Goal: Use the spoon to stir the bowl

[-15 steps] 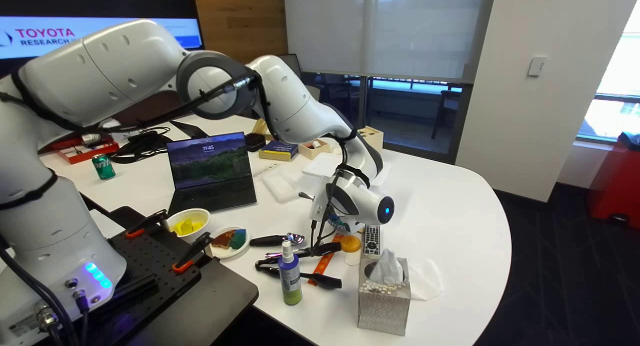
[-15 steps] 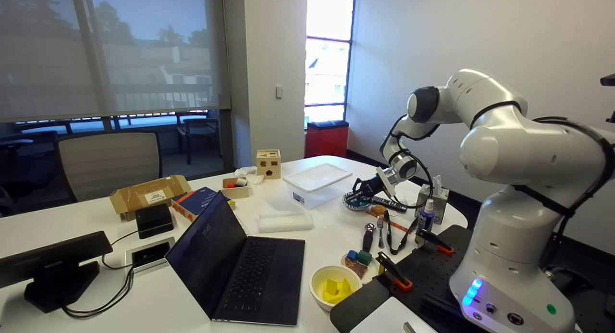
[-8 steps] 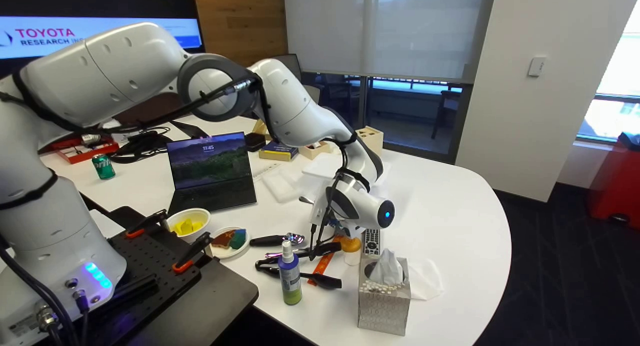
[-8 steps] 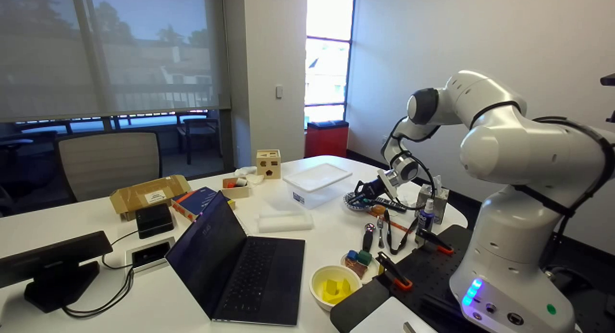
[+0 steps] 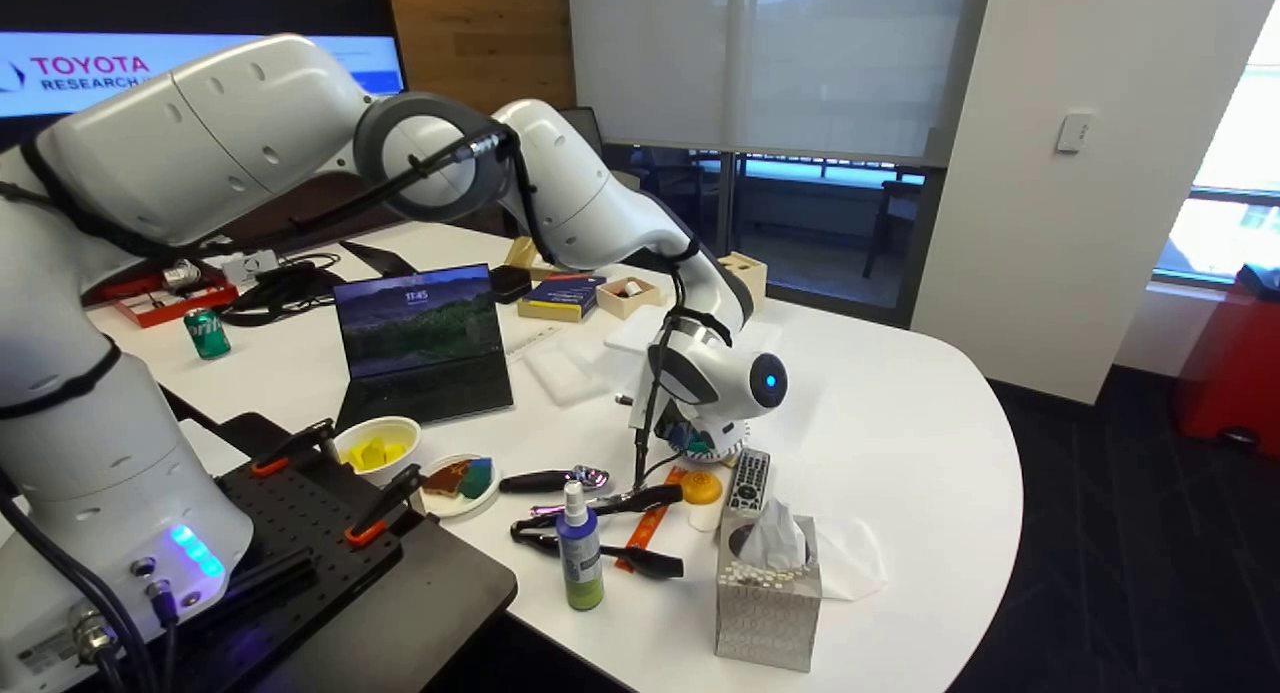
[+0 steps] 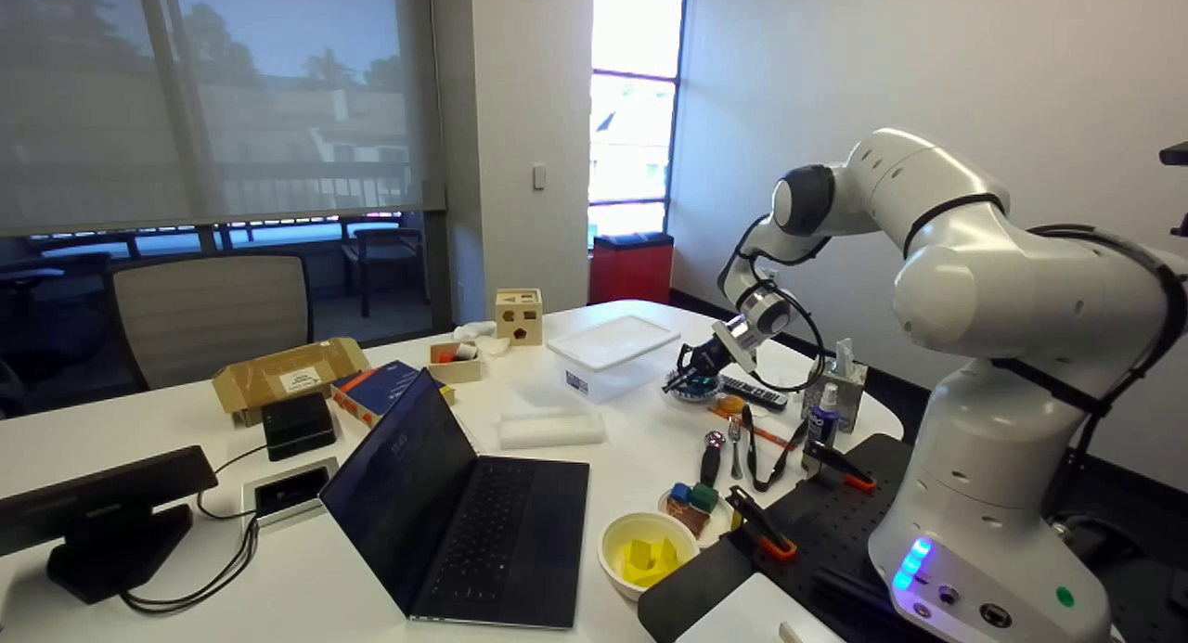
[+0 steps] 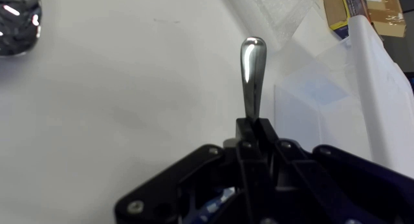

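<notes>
Bowl (image 6: 703, 392): in an exterior view, teal with a patterned rim, sitting on the white surface (image 6: 640, 467), partly blocked by the end of the arm (image 6: 928, 174)
Bin (image 6: 613, 344): lidded and near the bowl, so kinda tight over there
Remote (image 6: 756, 394): just beside the bowl, opposite side from the bin, can't tell if they touch
Rounded edge (image 5: 1012, 463): in an exterior view, well apart from the bowl, loads of bare white between
Tissue box (image 5: 768, 618): nearer the camera than the bowl, remote lying between them
Fingers (image 7: 244, 130): wrist view, pinched tight on the spoon (image 7: 253, 75) handle, open bare surface off to the left
Spoon: handle end pokes out ahead of the fingers, clear bin wall just right of it in frame; working end's hidden
</notes>
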Robot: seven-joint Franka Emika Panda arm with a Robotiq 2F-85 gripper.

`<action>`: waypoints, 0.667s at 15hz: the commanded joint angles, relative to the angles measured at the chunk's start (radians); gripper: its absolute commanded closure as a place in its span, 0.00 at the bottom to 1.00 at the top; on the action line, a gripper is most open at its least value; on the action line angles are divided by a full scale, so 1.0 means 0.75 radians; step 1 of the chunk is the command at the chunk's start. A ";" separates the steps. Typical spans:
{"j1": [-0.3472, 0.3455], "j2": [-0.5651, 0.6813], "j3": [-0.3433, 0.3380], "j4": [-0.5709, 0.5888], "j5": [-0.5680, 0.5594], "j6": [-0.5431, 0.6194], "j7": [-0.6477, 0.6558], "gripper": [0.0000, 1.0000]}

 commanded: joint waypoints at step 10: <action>-0.052 -0.042 0.048 -0.019 0.057 -0.152 -0.050 0.98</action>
